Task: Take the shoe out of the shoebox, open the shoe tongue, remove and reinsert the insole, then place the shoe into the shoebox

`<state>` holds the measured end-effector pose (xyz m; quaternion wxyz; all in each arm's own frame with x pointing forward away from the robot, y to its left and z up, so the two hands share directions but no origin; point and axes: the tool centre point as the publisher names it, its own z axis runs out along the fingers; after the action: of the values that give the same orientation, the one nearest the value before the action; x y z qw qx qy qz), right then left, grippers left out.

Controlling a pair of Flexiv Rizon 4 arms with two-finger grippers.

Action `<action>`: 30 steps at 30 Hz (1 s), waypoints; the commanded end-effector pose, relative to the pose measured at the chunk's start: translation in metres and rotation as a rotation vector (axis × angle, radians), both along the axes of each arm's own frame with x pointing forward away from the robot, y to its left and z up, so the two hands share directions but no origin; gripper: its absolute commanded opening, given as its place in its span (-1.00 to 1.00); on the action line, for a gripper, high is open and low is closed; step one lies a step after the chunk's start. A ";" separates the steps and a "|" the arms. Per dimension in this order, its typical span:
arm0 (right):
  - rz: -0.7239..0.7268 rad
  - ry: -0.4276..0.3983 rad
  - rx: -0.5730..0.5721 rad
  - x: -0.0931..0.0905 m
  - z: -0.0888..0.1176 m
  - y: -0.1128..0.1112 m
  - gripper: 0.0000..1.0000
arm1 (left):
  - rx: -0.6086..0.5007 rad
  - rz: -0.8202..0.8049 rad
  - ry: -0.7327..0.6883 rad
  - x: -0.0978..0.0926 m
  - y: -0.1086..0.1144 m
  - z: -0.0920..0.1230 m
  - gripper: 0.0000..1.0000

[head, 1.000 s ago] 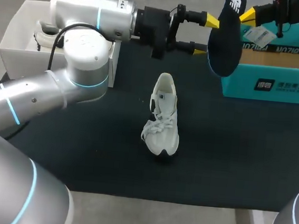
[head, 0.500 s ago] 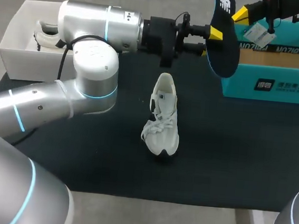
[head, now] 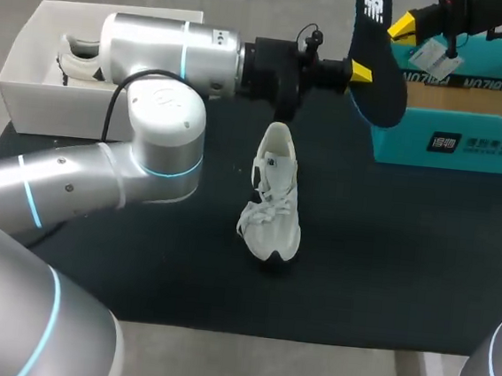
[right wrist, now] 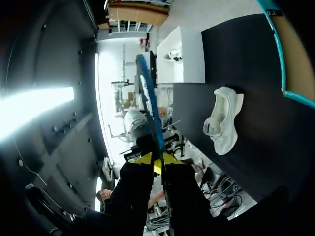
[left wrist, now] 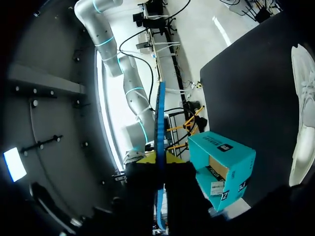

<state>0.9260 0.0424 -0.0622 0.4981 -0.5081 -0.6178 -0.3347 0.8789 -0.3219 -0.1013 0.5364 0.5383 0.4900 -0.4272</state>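
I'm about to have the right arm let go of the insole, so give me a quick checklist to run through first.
1. Left gripper shut on the insole: ok, a yellow tip on each side in the left wrist view.
2. Right gripper shut on the insole: ok, at its upper end.
3. Insole held above the mat: ok.
4. Shoe sole down on the mat, laces up: ok.
5. Tongue open enough for reinsertion: cannot tell.
6. Shoebox open: ok.
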 end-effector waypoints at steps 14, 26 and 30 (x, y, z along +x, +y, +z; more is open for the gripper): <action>-0.250 -0.282 0.014 -0.032 0.019 -0.020 1.00 | -0.017 -0.007 0.083 -0.002 0.026 0.014 -1.00; -0.427 -0.447 -0.009 -0.053 0.029 -0.032 1.00 | -0.038 -0.013 0.151 -0.003 0.042 0.019 -1.00; -0.453 -0.444 -0.005 -0.057 0.025 -0.031 1.00 | -0.046 -0.022 0.150 -0.008 0.044 0.025 -1.00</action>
<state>0.8769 0.0101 -0.0331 0.3195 -0.5166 -0.6384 -0.4727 0.8754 -0.2825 -0.0778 0.5041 0.4982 0.5135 -0.4837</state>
